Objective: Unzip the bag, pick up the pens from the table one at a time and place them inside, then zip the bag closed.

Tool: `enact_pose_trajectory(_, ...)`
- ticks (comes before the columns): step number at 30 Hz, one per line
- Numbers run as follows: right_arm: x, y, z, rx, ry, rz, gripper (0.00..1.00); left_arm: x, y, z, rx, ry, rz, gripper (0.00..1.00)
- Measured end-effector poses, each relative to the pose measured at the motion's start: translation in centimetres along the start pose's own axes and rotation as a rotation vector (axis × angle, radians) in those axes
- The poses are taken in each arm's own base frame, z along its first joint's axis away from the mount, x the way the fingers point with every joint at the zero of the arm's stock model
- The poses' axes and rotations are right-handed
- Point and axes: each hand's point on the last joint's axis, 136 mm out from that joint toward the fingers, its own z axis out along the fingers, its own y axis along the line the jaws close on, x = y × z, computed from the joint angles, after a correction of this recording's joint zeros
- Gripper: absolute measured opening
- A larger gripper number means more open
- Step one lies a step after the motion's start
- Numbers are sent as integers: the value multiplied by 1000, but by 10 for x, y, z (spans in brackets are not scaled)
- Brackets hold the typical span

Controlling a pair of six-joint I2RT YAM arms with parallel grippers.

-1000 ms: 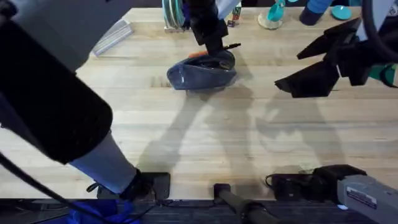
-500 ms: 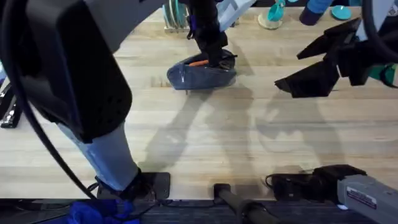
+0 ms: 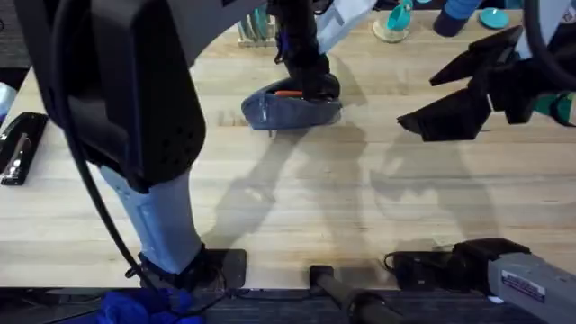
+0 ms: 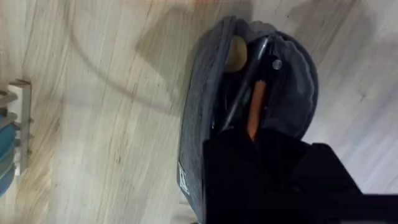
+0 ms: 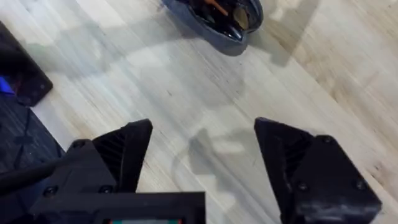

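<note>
The blue-grey bag (image 3: 290, 108) lies unzipped at the back middle of the table (image 3: 297, 198). The left wrist view looks into its mouth (image 4: 199, 106). An orange pen (image 4: 256, 107) and a slim grey pen (image 4: 247, 81) lie side by side inside. The orange one (image 3: 288, 91) also shows from overhead. My left gripper (image 3: 310, 83) reaches across and sits down at the bag's opening, right over the pens' near ends (image 4: 267, 168). My right gripper (image 3: 468, 85) hovers open and empty to the right of the bag, its fingers (image 5: 292, 162) spread wide above bare wood.
A black stapler (image 3: 18, 148) lies at the table's left edge. A rack with blue plates (image 3: 252, 22) stands just behind the bag, and teal items (image 3: 396, 18) line the back right. The wood in front of the bag is bare.
My left gripper has come down from above the bag's right end into its mouth, and the dark pen it held out there is now inside, still in its grip. The right arm has stayed still.
</note>
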Motion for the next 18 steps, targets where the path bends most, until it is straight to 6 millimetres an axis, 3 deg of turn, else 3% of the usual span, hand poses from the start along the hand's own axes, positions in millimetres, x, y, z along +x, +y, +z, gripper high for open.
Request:
enact_pose_trajectory(8, 0, 0, 0, 0, 0, 0, 997, 4, 1, 21, 31, 36, -8, 40)
enact_pose_trajectory(18, 0, 0, 0, 0, 0, 0, 997, 4, 2, 22, 31, 37, -8, 40)
